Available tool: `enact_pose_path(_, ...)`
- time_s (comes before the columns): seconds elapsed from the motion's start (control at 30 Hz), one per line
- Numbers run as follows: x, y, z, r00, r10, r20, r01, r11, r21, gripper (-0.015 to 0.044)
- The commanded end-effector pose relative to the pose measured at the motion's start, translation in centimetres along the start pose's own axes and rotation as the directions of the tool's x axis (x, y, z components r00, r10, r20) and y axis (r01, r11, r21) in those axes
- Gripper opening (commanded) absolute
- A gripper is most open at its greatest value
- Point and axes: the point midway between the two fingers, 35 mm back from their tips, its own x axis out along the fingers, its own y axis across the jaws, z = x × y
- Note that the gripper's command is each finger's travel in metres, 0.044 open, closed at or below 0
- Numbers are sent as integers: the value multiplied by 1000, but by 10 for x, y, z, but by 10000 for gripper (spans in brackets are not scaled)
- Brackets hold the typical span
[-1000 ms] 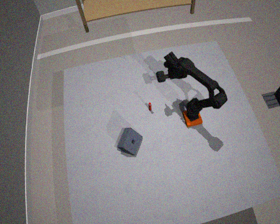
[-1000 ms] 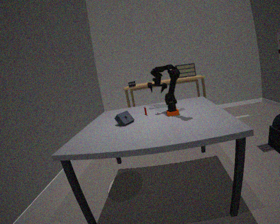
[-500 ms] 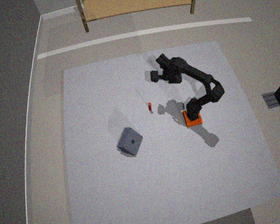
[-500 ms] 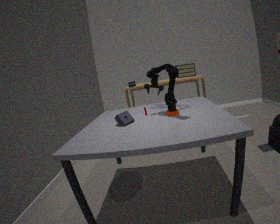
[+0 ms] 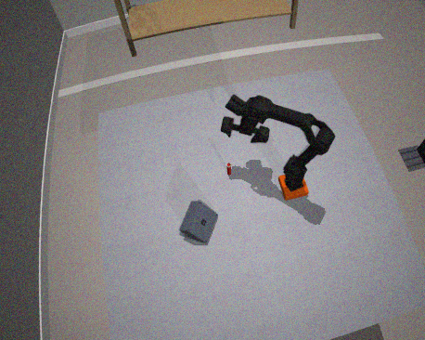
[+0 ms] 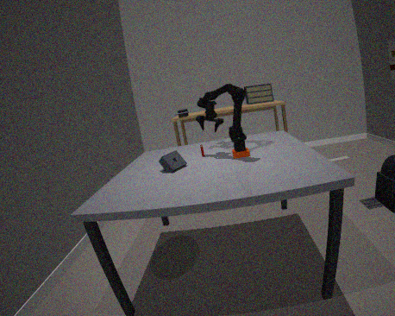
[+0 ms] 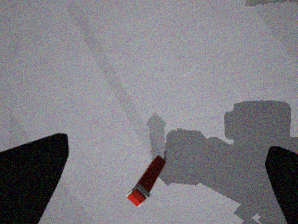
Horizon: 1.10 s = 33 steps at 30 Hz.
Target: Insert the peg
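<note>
The red peg (image 5: 228, 169) (image 6: 203, 151) (image 7: 151, 175) stands upright on the table (image 5: 264, 279) (image 6: 224, 186). It has a pale band near its bright red top, which looks squarish in the wrist view. The grey sloped panel (image 5: 193, 217) (image 6: 167, 161) has one dark hole (image 5: 203, 222) (image 6: 175, 160) in its face; the hole's exact shape is too small to tell. My gripper (image 5: 243, 136) (image 6: 210, 129) (image 7: 169, 151) is open and empty, well above the table. In the wrist view the peg shows between the fingers, low and left of centre, far below them.
The arm stands on an orange base (image 5: 293, 188) (image 6: 241, 153), to the right of the peg in the top and exterior views. The panel is nearer the front edge of the table than the peg. A wooden bench (image 5: 209, 19) (image 6: 228, 110) stands behind the table.
</note>
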Motion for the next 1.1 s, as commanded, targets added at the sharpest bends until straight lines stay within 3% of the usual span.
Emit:
enact_pose_path(0.0,7,5,-7,999,-34,-17,35,997,72,440)
enact_pose_path(1.07,50,29,-76,967,-233,-99,248,800,546,440)
